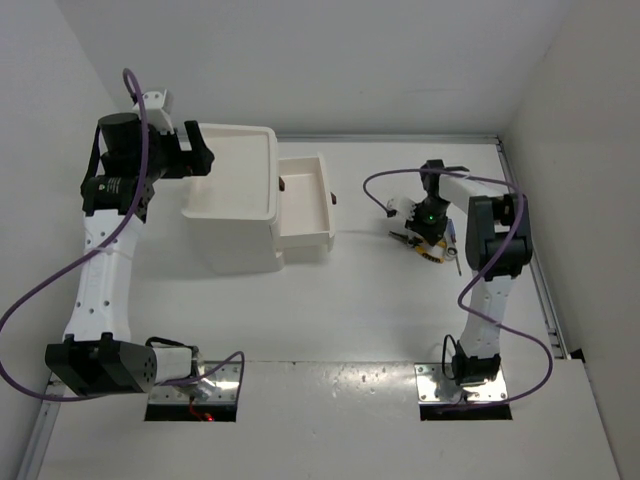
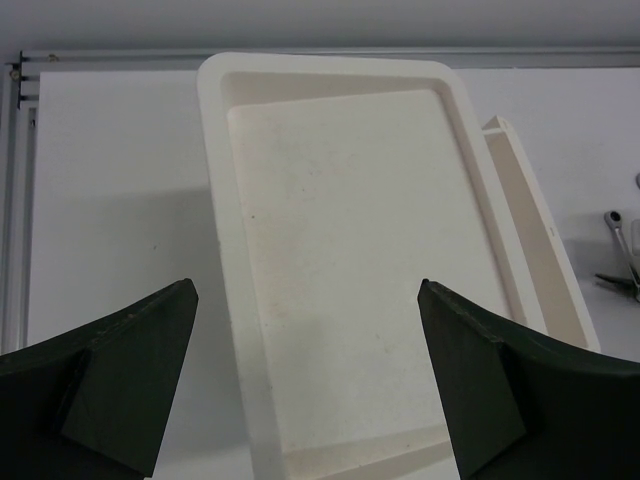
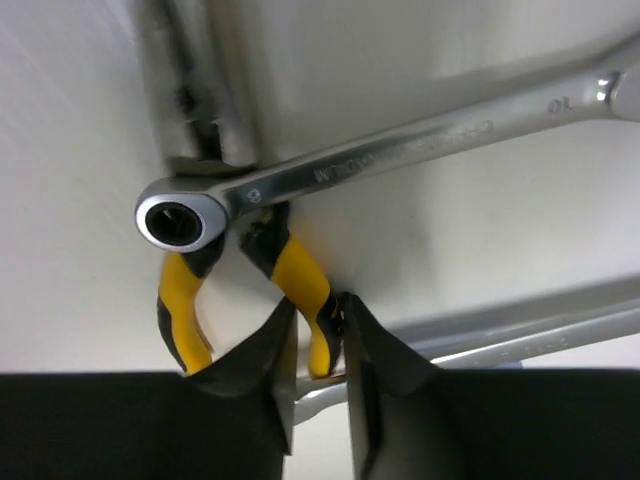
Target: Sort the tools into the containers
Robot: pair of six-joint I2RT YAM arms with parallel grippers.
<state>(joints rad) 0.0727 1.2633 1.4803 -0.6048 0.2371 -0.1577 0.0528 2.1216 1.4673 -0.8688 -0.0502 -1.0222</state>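
- The right gripper [image 3: 320, 320] is down on the table [image 1: 380, 300], a little way out from its own base, over a small pile of tools
- Its jaws are drawn in narrow on one yellow handle of the pliers [image 3: 290, 265]; the handle fills the slim gap between the two dark fingers [image 3: 390, 400], and the other handle stands free just to the side
- A silver wrench [image 3: 400, 150] lies across the pliers, with its ring end over the spot where the two handles meet and its shaft running off to the far corner of the wrist view
- A second wrench [image 3: 540, 335] lies flat just beside the gripper, one end hidden behind the fingers
- Further left on the table stands the white drawer unit [image 1: 240, 215]; one drawer [image 1: 305, 240] is pulled out toward the tools, and its dark knob [image 1: 333, 199] faces them
- The drawer and the pile are apart, with bare table between them
- Farthest out, the left gripper [image 2: 306, 320] hangs above the unit's shallow tray top [image 2: 350, 250], jaws spread wide and holding nothing, both fingers by the left edge of the tray
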